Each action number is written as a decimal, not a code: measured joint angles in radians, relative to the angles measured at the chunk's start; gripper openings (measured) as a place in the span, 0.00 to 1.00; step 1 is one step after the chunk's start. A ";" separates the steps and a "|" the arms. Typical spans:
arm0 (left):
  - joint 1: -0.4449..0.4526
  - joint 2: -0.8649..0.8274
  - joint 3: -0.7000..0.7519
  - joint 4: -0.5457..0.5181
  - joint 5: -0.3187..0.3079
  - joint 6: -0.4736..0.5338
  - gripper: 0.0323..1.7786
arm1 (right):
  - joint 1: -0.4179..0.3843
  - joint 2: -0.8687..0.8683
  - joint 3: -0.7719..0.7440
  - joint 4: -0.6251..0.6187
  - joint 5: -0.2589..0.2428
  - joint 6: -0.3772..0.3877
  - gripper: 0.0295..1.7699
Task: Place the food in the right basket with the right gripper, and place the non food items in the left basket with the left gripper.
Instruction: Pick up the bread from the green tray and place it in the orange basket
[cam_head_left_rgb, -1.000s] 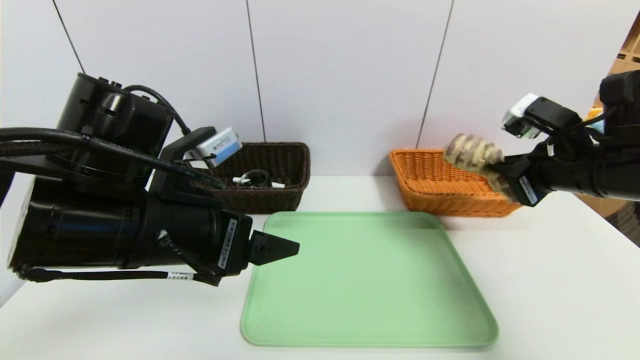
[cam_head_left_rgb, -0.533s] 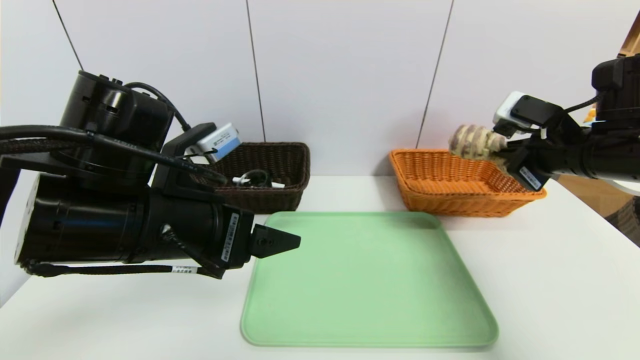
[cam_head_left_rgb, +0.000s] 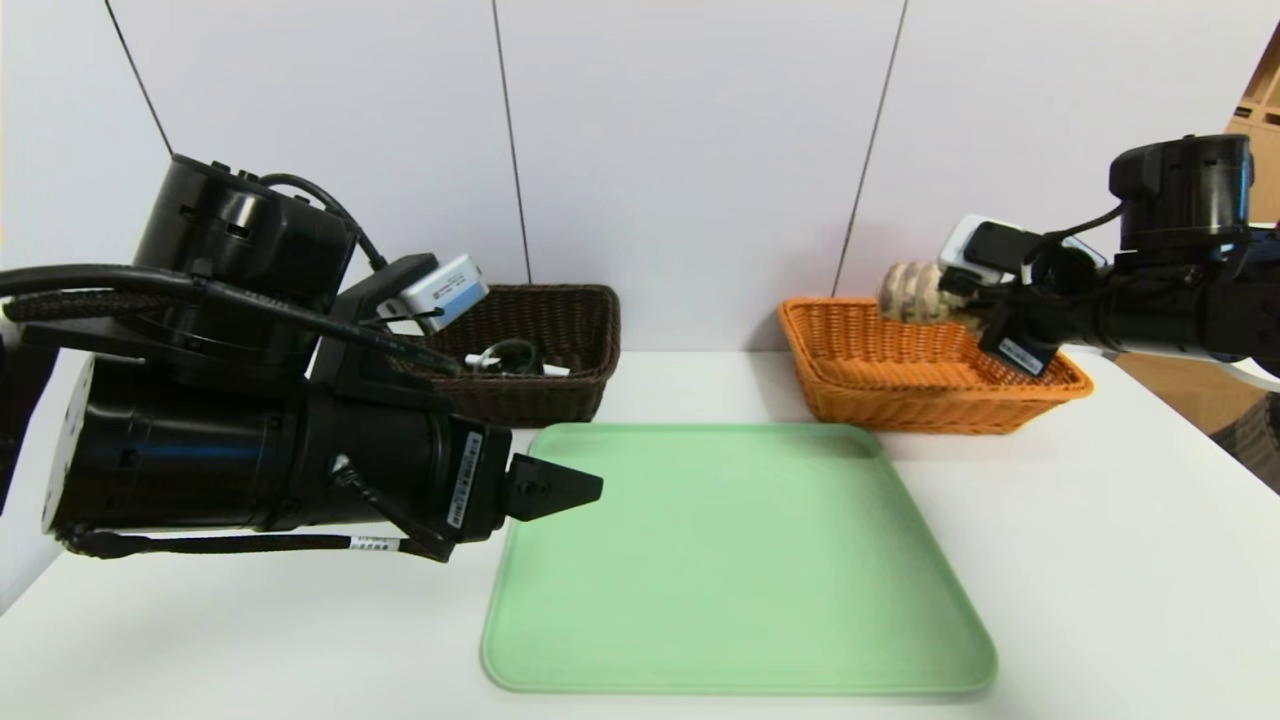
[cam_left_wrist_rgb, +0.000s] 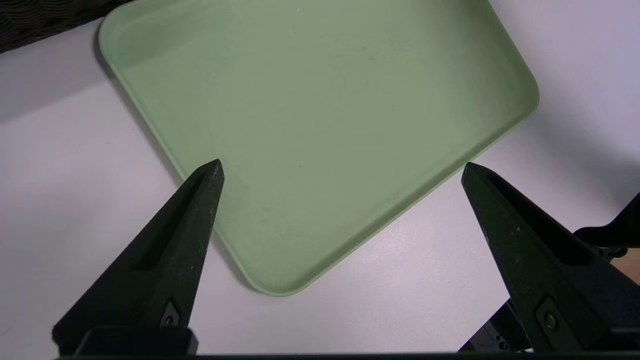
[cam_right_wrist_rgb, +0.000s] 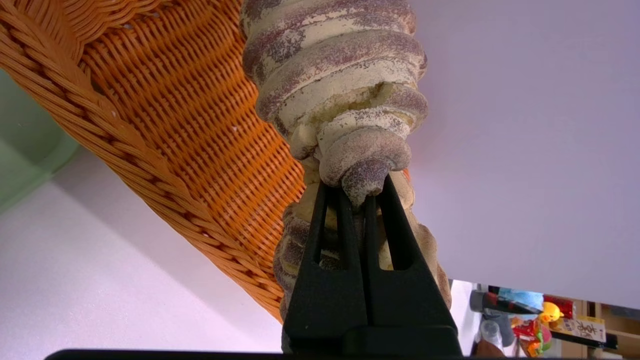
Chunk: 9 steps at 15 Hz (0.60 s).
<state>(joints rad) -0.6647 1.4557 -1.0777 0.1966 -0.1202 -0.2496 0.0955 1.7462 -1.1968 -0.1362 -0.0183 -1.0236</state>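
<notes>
Two non-food items (cam_head_left_rgb: 505, 358) already lie in the left basket (cam_head_left_rgb: 560, 315). Right gripper (cam_right_wrist_rgb: 364, 192), clamped on the food (cam_right_wrist_rgb: 340, 80), hovers above the right basket (cam_head_left_rgb: 870, 385) at the counter's far edge; release remains. Left gripper (cam_left_wrist_rgb: 340, 170) hangs open, empty.

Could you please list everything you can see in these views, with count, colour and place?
roll: one, tan with brownish-purple ridges, held above the orange basket
orange basket: one, orange wicker, far right of the table
dark basket: one, dark brown wicker, far left of the table, with a white marker and other items too small to tell
tray: one, pale green, middle of the table, nothing on it
table: one, white
left gripper: black, open, over the tray's left edge
right gripper: black, shut on the roll, over the orange basket
</notes>
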 joint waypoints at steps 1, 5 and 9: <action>0.000 0.002 0.000 0.000 0.000 0.000 0.95 | 0.004 0.017 -0.004 0.000 0.000 -0.001 0.02; 0.000 0.009 0.001 0.000 0.001 -0.001 0.95 | 0.013 0.095 -0.049 0.001 -0.001 0.002 0.02; 0.005 0.015 0.002 0.000 0.002 -0.001 0.95 | 0.001 0.177 -0.136 0.014 -0.013 0.009 0.02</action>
<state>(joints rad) -0.6594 1.4711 -1.0755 0.1970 -0.1179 -0.2511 0.0970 1.9232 -1.3326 -0.1226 -0.0311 -1.0151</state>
